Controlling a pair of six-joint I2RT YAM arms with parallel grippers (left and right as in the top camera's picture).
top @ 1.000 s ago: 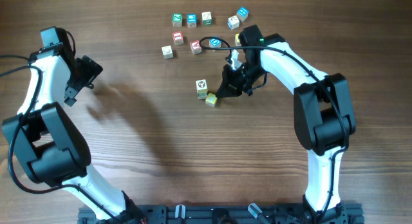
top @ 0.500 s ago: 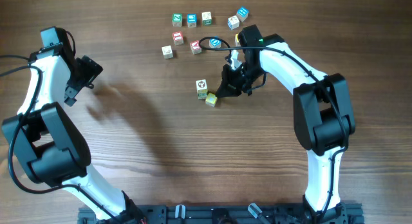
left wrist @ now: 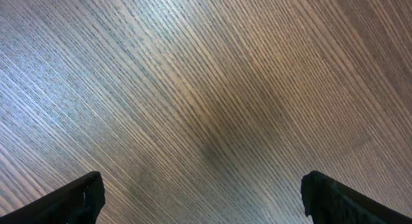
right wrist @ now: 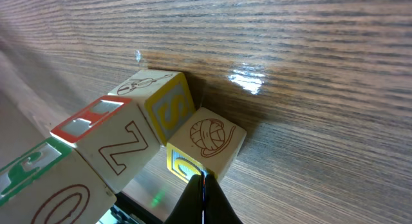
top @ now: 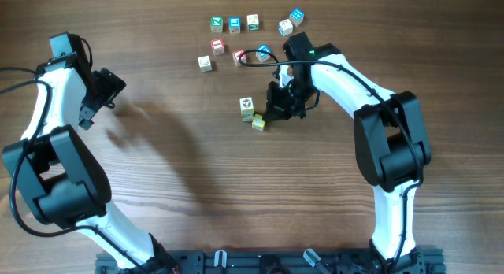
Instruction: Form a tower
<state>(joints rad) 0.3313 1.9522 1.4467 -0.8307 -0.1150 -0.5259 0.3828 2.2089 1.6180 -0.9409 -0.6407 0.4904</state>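
Your tower of small wooden alphabet cubes [top: 247,109] stands on the brown wooden table [top: 197,172]. In the right wrist view the tower [right wrist: 116,140] shows a yellow-edged cube with an S at the bottom. A red-edged cube is on that one and a green-edged cube is above it.

Touching the bottom cube of the tower lies a single pale wooden cube with a yarn-ball drawing and yellow edges [top: 258,122]. It sits on the table, not on the stack.

Your right gripper [top: 269,115] is just beside the tower. Its fingers are pressed together with nothing between them. Their tips [right wrist: 203,185] meet at the near edge of the yarn-ball cube [right wrist: 206,143]; I cannot tell if they touch it.

Your left gripper [top: 98,97] is well apart from the tower. Its fingers [left wrist: 84,198] are spread wide over bare wood.

More loose letter cubes [top: 235,24] lie beyond the tower.
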